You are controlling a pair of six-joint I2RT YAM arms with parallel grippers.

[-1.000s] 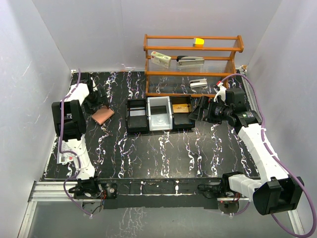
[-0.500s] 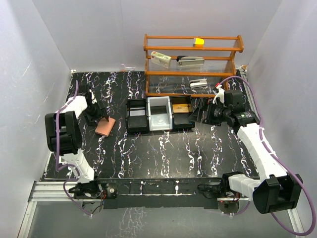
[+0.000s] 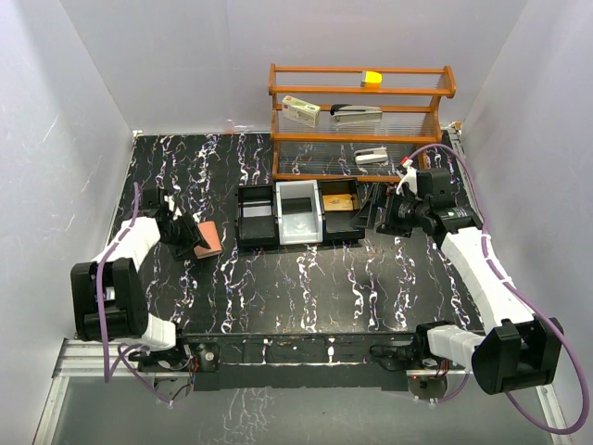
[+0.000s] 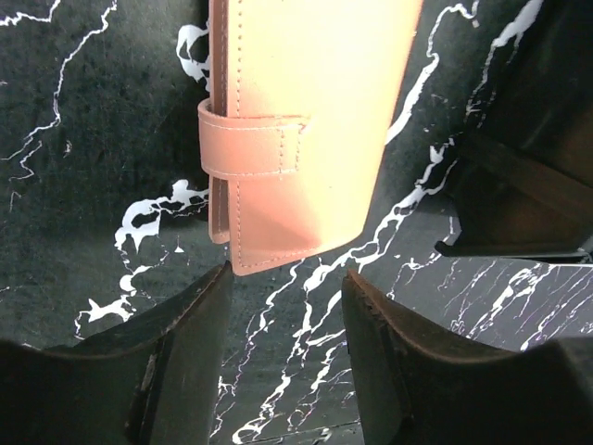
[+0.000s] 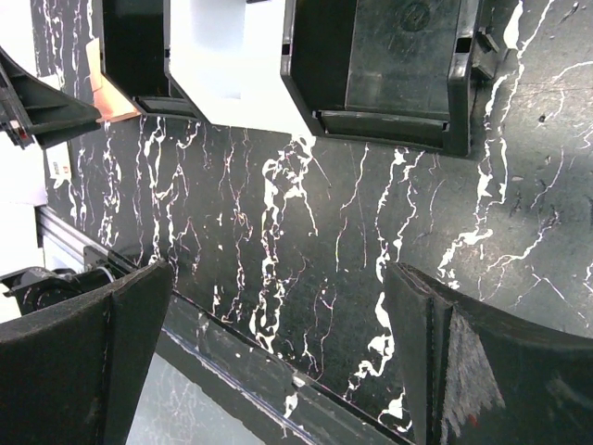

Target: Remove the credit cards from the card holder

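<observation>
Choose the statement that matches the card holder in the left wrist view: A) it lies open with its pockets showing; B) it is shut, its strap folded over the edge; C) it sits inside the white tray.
B: the card holder shows only its salmon outer face, the strap wraps its edge, and the marbled table lies behind it, just beyond the left claw.

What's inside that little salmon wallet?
Nothing shows: the card holder is folded shut, its strap wrapped across the edge. Only outer leather is visible; pockets and any cards are covered.
</observation>
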